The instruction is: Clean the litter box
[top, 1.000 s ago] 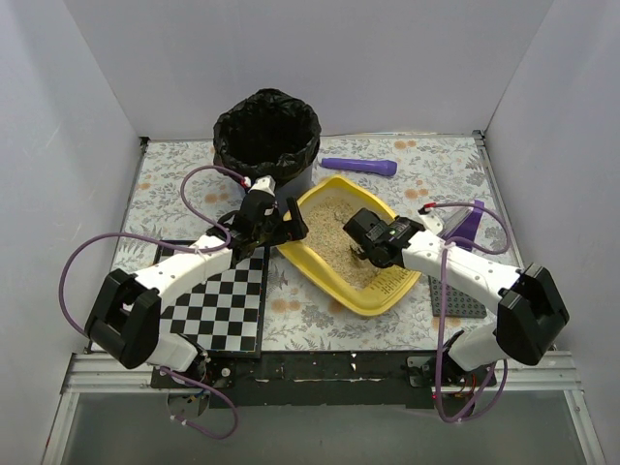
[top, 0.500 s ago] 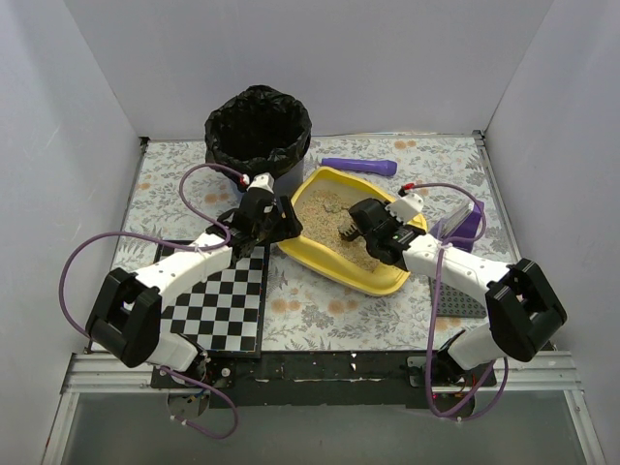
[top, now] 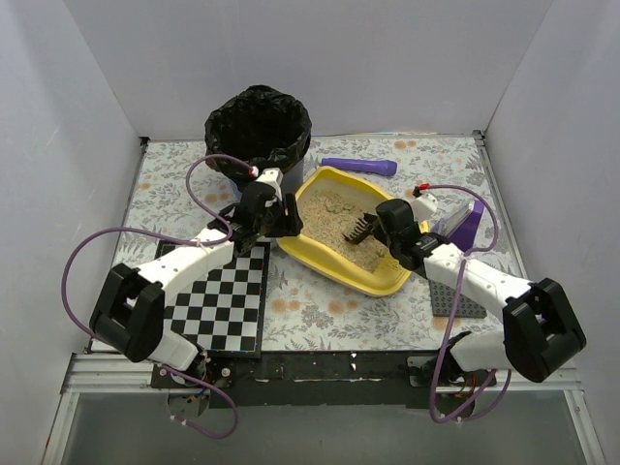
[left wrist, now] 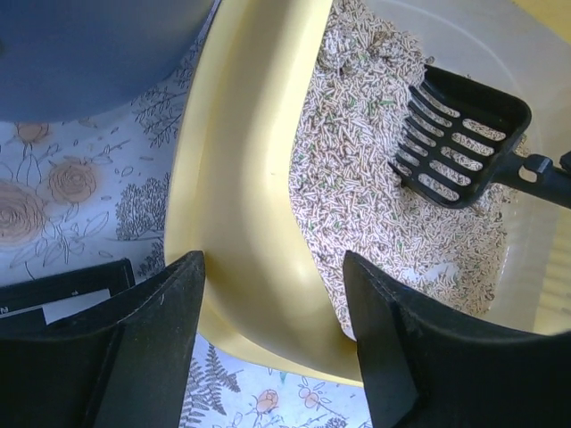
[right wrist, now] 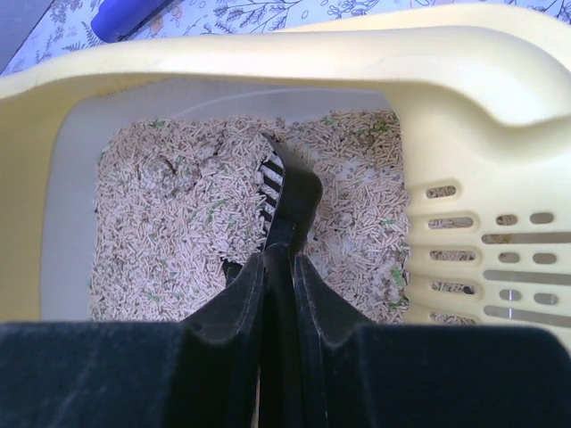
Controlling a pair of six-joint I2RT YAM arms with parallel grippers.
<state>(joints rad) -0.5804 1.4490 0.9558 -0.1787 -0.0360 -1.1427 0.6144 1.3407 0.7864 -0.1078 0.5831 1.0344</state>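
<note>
Mid-scoop: right claw (right wrist: 278,260) grips the scoop (right wrist: 292,189), left claw (left wrist: 275,260) clamps the litter box (left wrist: 239,134) rim; next, lift the scoop level.

litter box (left wrist: 245,187): glossy plastic | litter (left wrist: 357,201): rough pellets | scoop (left wrist: 459,134): matt plastic

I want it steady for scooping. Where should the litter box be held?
Grip the litter box by its broad rolled side rim, coming from above and outside, one jaw on each side of the lip; the left gripper clamps it there.
</note>
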